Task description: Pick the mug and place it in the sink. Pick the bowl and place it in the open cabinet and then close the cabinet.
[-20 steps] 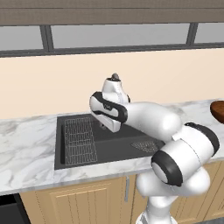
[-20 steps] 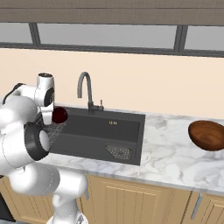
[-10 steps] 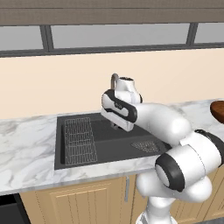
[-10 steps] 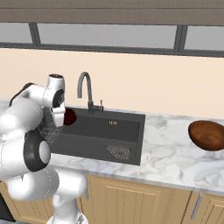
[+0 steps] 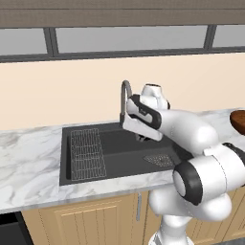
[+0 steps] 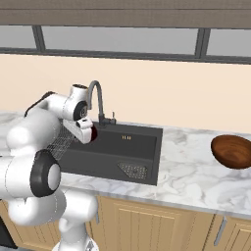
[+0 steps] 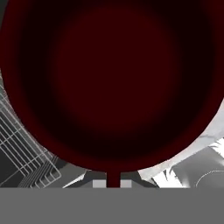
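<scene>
The white Franka arm with dark joints rises from the lower right of the left base view and the lower left of the right base view, its elbow bent, its forearm reaching toward the frame's centre. The two-finger gripper (image 6: 89, 131) sits left of centre in the right base view, clamped tight on the small dark red mug (image 7: 109, 83).

Gripper (image 6: 88, 131) closed on the dark red mug (image 6: 91, 132), held above the left part of the dark grey sink (image 6: 127, 147), just beside the curved faucet (image 6: 97, 100). Wire rack (image 6: 62, 142) on the sink's left side, partly behind the arm. Brown bowl (image 6: 233, 151) sits on the marble surface (image 6: 196, 171), far right, well apart from the sink.
</scene>
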